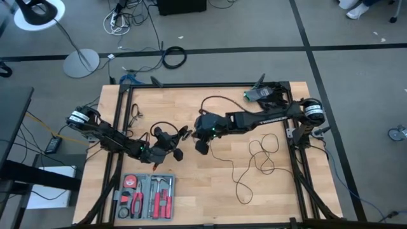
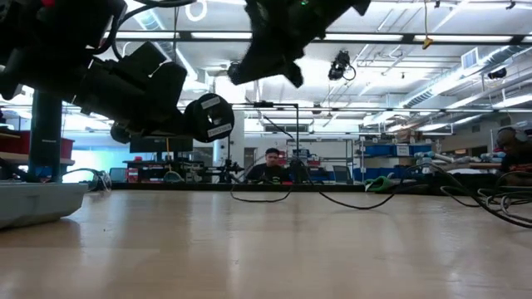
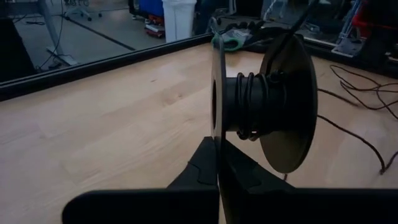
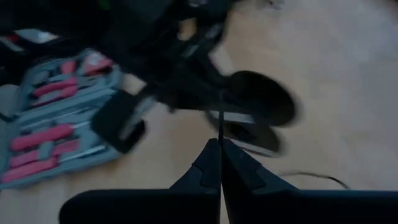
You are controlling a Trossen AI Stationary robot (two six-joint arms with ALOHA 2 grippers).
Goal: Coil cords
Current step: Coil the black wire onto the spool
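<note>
A black spool [image 3: 261, 102], two discs on a hub with black cord wound round it, hangs above the table left of centre [image 1: 177, 145], with my left gripper [image 3: 217, 146] shut on it. Beside it to the right, my right gripper [image 4: 220, 146] is higher [image 1: 202, 145], shut on the thin black cord [image 4: 219, 118]. More of the cord lies in loose loops [image 1: 264, 156] on the table's right half. In the low view the spool [image 2: 208, 118] is clear of the wood. My left gripper pinches the rim of the spool's near disc [image 3: 216, 124] between its two fingers, edge-on. The spool is lifted clear of the table with its axis about level. My right gripper pinches the thin cord [image 4: 219, 124] between its fingertips, slanting down from the table's right. The cord runs straight on toward the spool.
An open grey tool kit [image 1: 146, 196] with red-handled tools lies near the front left. Another cable [image 1: 213, 102] and a black device [image 1: 264, 94] lie along the far edge. A person [image 2: 270, 166] sits beyond the table.
</note>
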